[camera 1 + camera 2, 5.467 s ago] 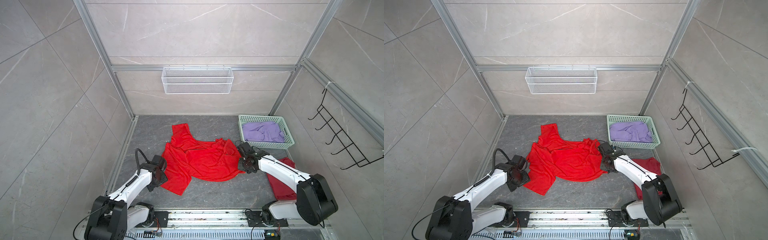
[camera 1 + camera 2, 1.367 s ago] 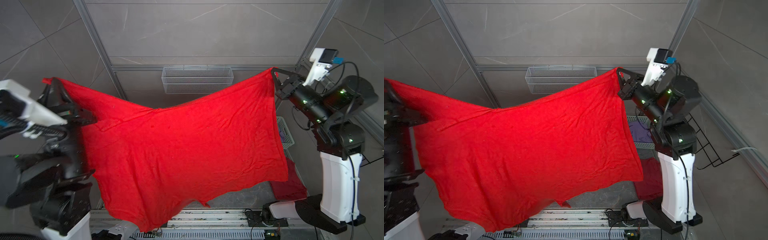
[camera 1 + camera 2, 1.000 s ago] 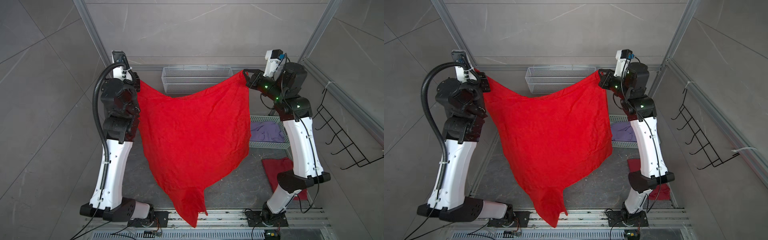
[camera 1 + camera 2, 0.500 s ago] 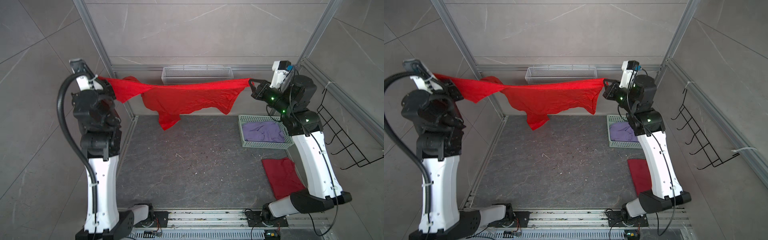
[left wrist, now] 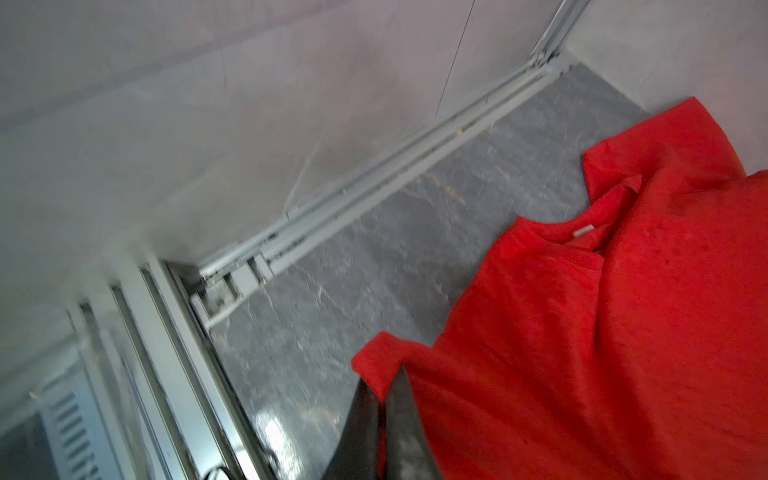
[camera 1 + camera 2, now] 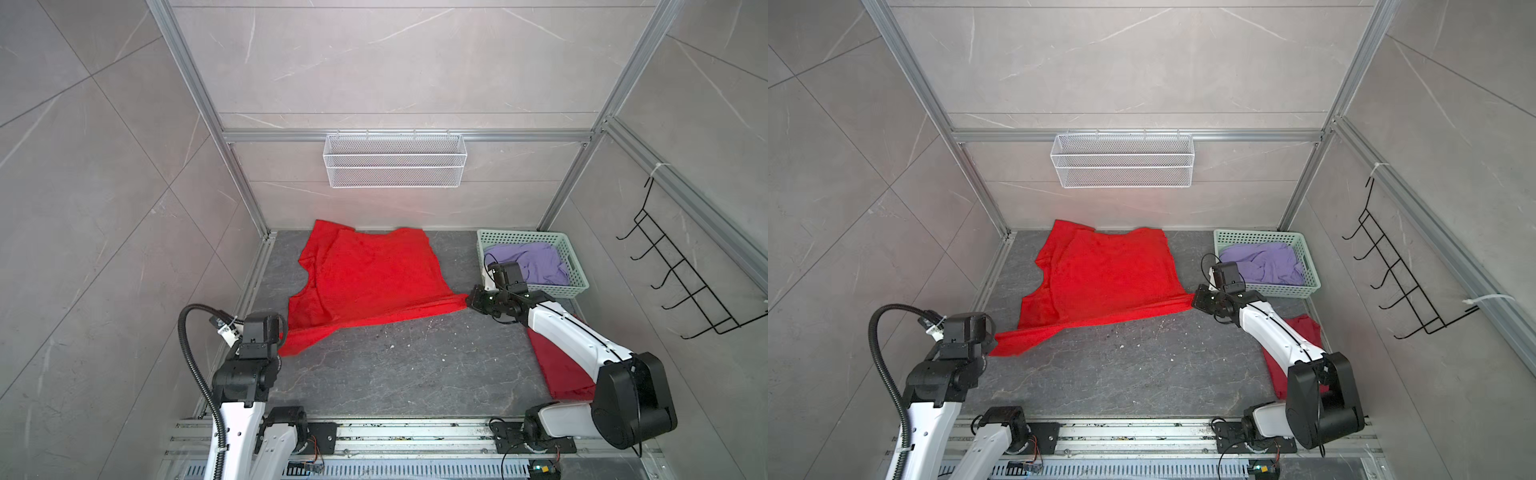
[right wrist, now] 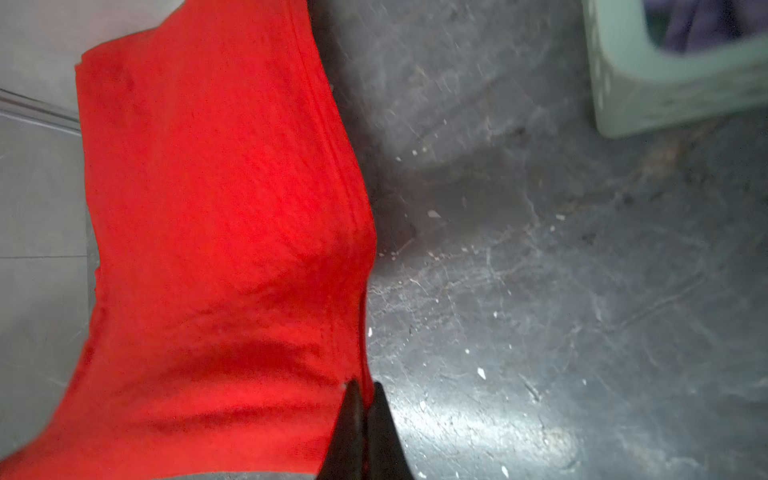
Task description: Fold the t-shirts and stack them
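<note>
Lavender t-shirt (image 6: 536, 266) lies crumpled in the mint-green basket (image 6: 519, 236); the bright red t-shirt (image 6: 374, 278) is spread on the grey surface (image 6: 374, 374) beside it. Left gripper (image 5: 390, 384) and right gripper (image 7: 363, 388), jaws pressed together, each pinch a near corner of the bright red t-shirt. Only the left wrist view shows its white neck label (image 5: 584, 230).

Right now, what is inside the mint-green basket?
A crumpled lavender t-shirt fills the basket. Whatever lies beneath it, and the basket's floor, is covered; the right arm's wrist camera also blocks one near corner.
</note>
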`<state>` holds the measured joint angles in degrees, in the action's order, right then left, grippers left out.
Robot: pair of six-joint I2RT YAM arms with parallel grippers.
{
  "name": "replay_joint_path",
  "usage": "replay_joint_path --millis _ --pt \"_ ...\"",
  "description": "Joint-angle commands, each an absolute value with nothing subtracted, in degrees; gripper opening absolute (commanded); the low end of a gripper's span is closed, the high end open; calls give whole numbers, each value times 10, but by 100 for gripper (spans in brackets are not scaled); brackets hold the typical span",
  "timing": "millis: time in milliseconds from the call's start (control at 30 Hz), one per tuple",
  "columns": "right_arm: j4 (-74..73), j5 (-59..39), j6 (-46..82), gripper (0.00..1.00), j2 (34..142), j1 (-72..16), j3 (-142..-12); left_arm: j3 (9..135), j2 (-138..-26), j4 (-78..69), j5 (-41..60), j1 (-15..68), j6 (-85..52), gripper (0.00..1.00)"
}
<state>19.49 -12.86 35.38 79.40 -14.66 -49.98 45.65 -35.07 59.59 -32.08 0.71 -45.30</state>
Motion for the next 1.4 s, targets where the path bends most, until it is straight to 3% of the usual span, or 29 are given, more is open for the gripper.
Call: replay_joint_path --millis 0,467,700,1000,1067,1167,1233,1267,1367 --pt "176 -107 403 0 799 -154 -474 420 -357 627 -229 6 -541 0" --pt "250 -46 421 0 816 -200 -456 405 -355 629 -172 5 -555 0" --pt "306 -17 418 0 772 -200 -446 415 -352 641 -154 5 -554 0" --pt "491 10 405 0 672 -201 -428 489 -303 729 -140 6 -557 0" --pt "519 -8 402 4 667 -202 -422 514 -292 757 -137 6 -561 11" --pt "572 -9 395 29 661 -203 -440 554 -275 782 -128 6 -561 42" --pt "605 38 397 38 648 -204 -470 575 -268 778 -121 5 -562 56" --pt "609 58 393 43 643 -204 -490 583 -268 768 -115 5 -559 58" --pt "582 77 380 45 652 -204 -539 587 -283 697 -92 5 -544 60"
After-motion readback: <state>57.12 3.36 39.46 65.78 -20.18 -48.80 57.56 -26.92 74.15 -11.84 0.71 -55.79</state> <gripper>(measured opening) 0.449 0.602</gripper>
